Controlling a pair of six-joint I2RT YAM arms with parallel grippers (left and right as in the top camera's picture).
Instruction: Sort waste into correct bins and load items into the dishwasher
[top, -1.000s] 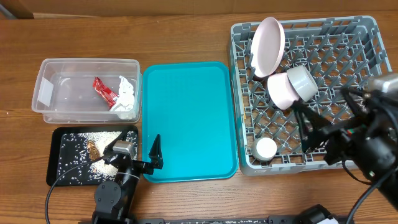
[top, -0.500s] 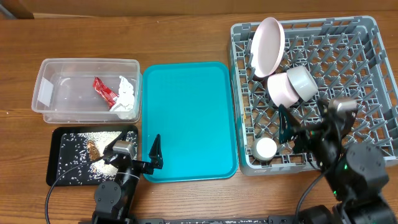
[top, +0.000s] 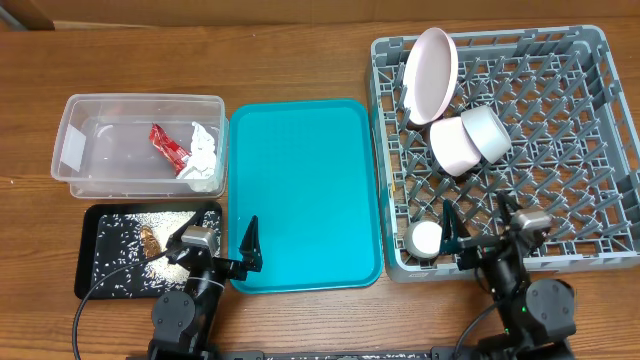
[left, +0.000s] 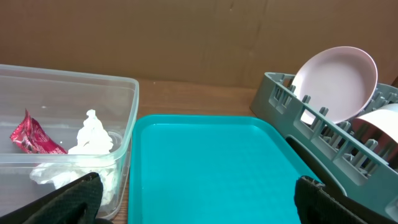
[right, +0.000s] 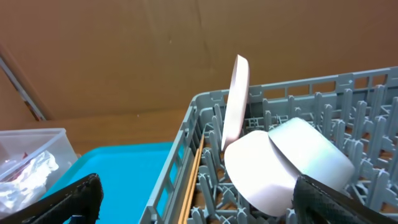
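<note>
Right gripper (top: 476, 230) now pulled back from over dish rack (top: 500, 38) to near rack edge, fingers apart, empty. Left gripper (top: 215, 248) unmoved, fingers apart.

Cardboard backdrop (left: 186, 37), wooden table (top: 300, 55), staged dish rack (top: 570, 110) suggest a lab.

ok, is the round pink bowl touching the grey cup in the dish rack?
Touching. Right wrist view: the grey cup leans against the round pink bowl, surfaces meeting with no gap; overhead agrees.

Top-down overhead; low wrists, shared tray (top: 305, 195)
</note>
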